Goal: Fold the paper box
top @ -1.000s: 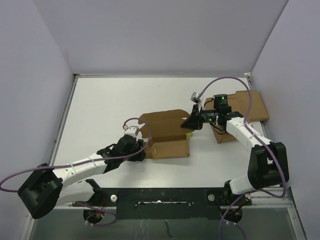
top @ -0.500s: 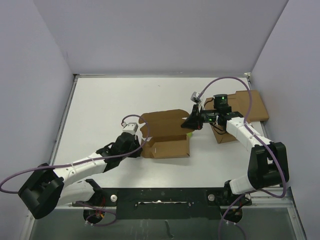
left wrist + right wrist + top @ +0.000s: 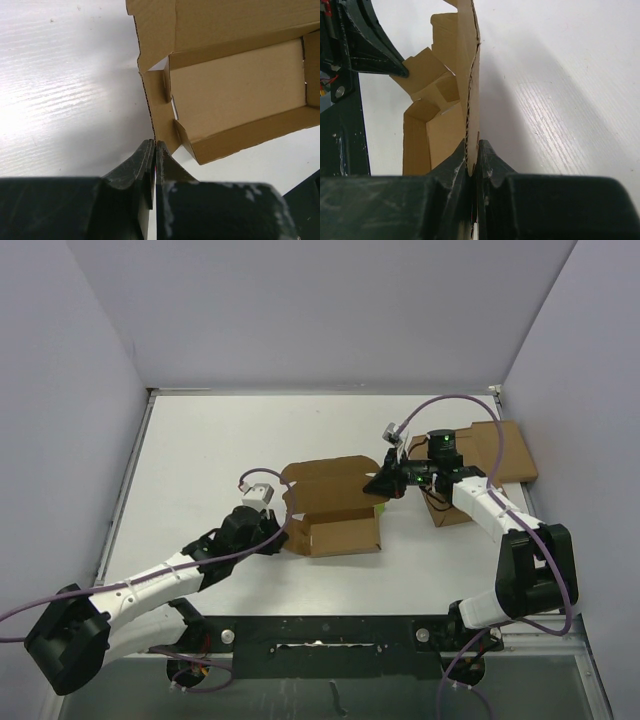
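White table [image 3: 200, 460], paper box [image 3: 340, 532], edges seemingly pinched, wrist and top views

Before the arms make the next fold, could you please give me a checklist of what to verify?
1. Left gripper shut on the left flap of the paper box: ok, though only the fingertips bite its edge.
2. Right gripper shut on the right edge of the lid: ok, the panel stands upright between the fingers.
3. Front wall raised: ok.
4. Far lid panel folded over: not ok, it is open.
5. Box base flat on the table: cannot tell.
6. Cardboard slab apart from the box: ok.
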Controlling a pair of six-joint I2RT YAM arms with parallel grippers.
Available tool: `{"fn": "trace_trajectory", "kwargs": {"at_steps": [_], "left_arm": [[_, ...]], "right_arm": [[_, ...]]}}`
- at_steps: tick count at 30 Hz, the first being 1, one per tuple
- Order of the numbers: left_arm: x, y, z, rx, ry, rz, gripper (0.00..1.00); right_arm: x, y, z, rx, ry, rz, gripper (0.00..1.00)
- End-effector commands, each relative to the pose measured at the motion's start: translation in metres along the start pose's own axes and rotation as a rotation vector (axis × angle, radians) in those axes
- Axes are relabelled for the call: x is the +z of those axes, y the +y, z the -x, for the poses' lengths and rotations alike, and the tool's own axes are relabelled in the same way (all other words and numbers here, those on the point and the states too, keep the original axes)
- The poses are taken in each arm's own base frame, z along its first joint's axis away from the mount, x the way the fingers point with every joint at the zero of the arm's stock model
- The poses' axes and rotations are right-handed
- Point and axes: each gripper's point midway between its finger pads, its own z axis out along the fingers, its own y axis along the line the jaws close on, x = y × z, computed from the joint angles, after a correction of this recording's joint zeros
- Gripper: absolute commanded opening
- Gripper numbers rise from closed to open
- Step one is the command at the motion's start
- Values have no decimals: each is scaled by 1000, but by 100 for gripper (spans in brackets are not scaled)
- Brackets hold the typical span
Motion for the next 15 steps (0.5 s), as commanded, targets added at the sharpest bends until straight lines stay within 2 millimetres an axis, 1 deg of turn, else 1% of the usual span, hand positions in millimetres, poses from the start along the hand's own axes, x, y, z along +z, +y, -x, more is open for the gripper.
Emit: {"fn": "trace_trajectory", "kwargs": {"at_steps": [1,5,8,11,15], "left_arm": [[-4,-24,26,1,-75,-94,0],[-3,-29,28,6,-70,-107,0],[0,-27,26,5,-58,-96,0],[2,-16,21,-24,-50,-46,0],[0,-5,23,-74,-78,10,0]], "right_arm": [[0,-3,12,-35,-32,-39,0],[2,-4,12,-29,-32,-57,0],[1,-7,13,-13,-47,-83,0],[0,-10,13,17,-67,-103,0],[1,-13,12,47,-71,-120,0]]}}
